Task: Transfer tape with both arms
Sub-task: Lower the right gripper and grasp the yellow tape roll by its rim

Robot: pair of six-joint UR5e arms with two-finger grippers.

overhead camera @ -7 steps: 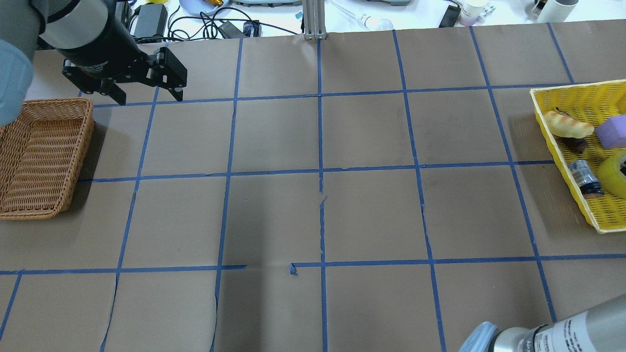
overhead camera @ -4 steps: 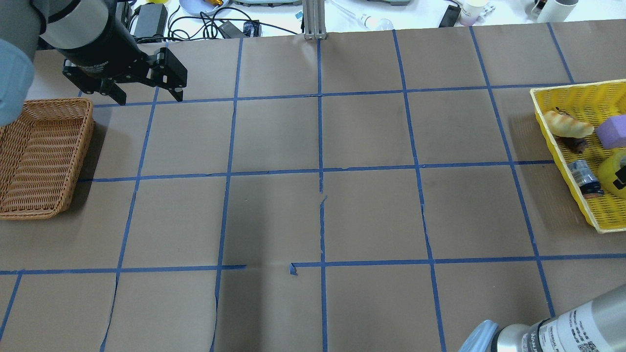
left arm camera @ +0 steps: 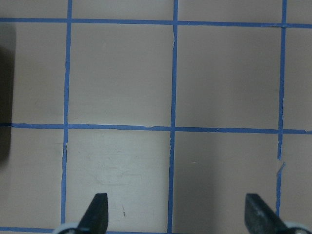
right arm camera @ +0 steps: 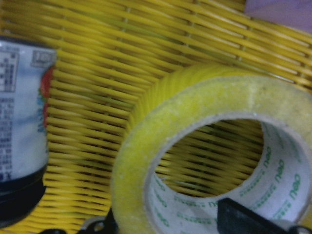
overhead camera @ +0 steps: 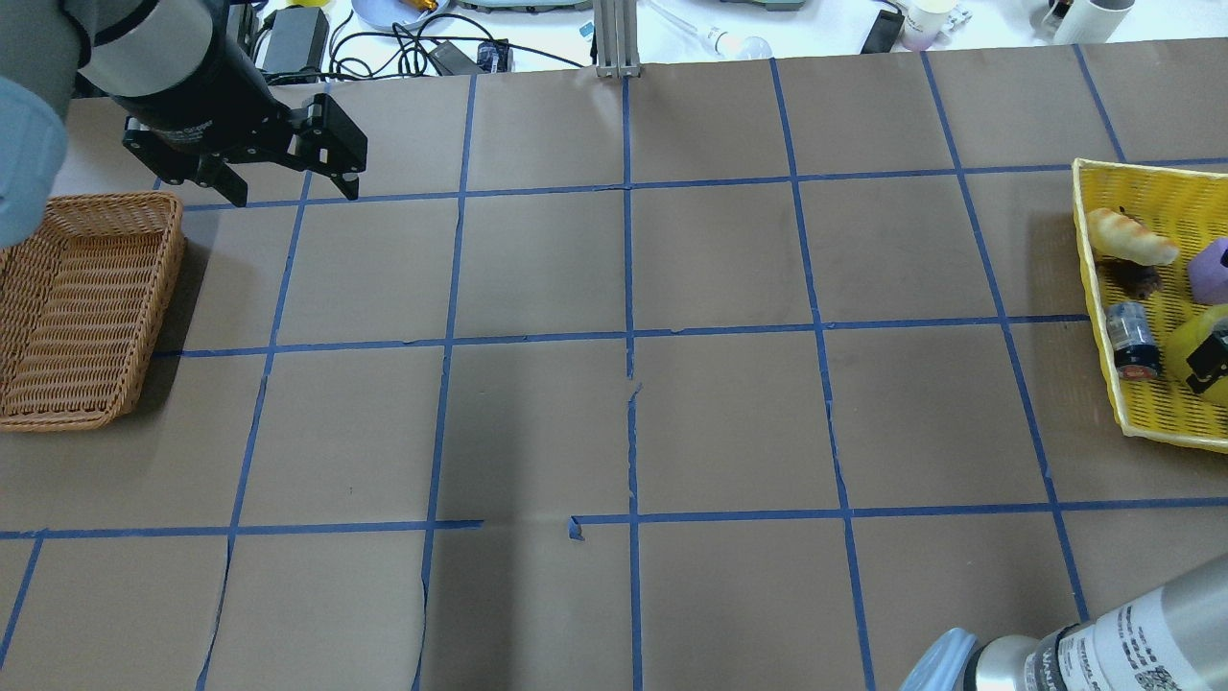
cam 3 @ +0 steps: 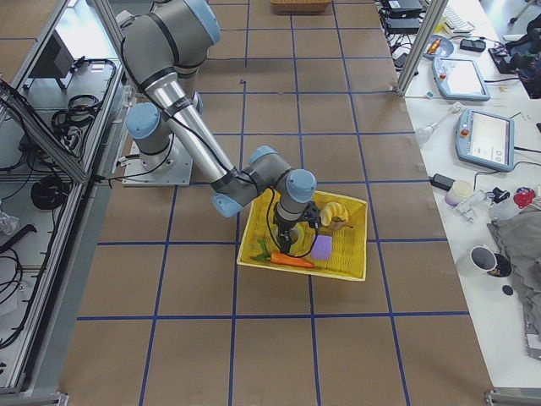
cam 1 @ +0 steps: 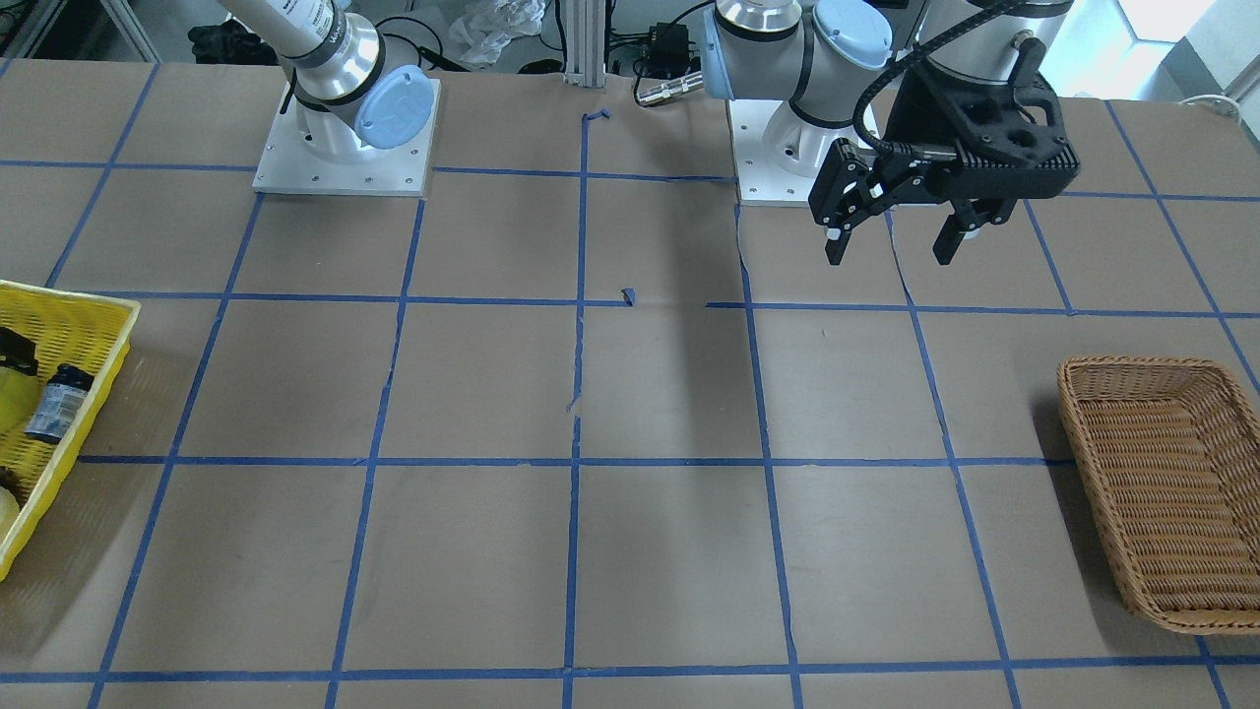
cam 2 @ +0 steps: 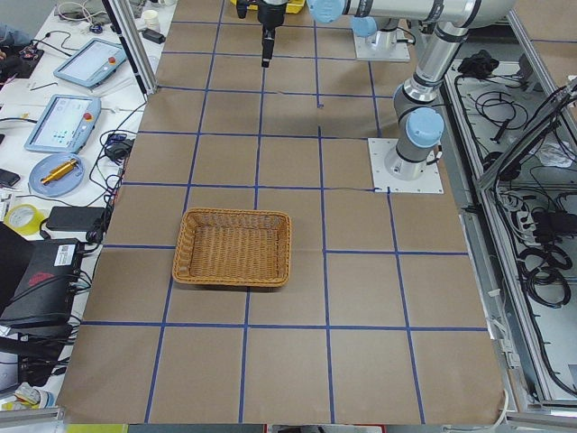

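The tape (right arm camera: 146, 126), a thick translucent yellow roll with a pale printed core, lies in the yellow basket (overhead camera: 1103, 288) at the table's right edge. It also shows in the overhead view (overhead camera: 1188, 347). My right gripper (right arm camera: 161, 222) is down in the basket at the roll, jaws wide. One finger (right arm camera: 253, 219) is inside the core; the other sits low outside the roll's wall. In the overhead view only one black finger (overhead camera: 1207, 355) shows. My left gripper (overhead camera: 293, 197) hangs open and empty above the table beyond the wicker basket (overhead camera: 171, 278); the front view (cam 1: 891, 256) shows it too.
The yellow basket also holds a small bottle (overhead camera: 1130, 344), a bread roll (overhead camera: 1132, 238), a purple block (overhead camera: 1211, 271) and a carrot (cam 3: 292, 260). The wicker basket (cam 1: 1068, 379) has nothing in it. Cables and devices lie beyond the table's far edge.
A black finger of my right gripper has come in at the tape. The yellow basket has slid right and turned a little. My left arm has not moved.
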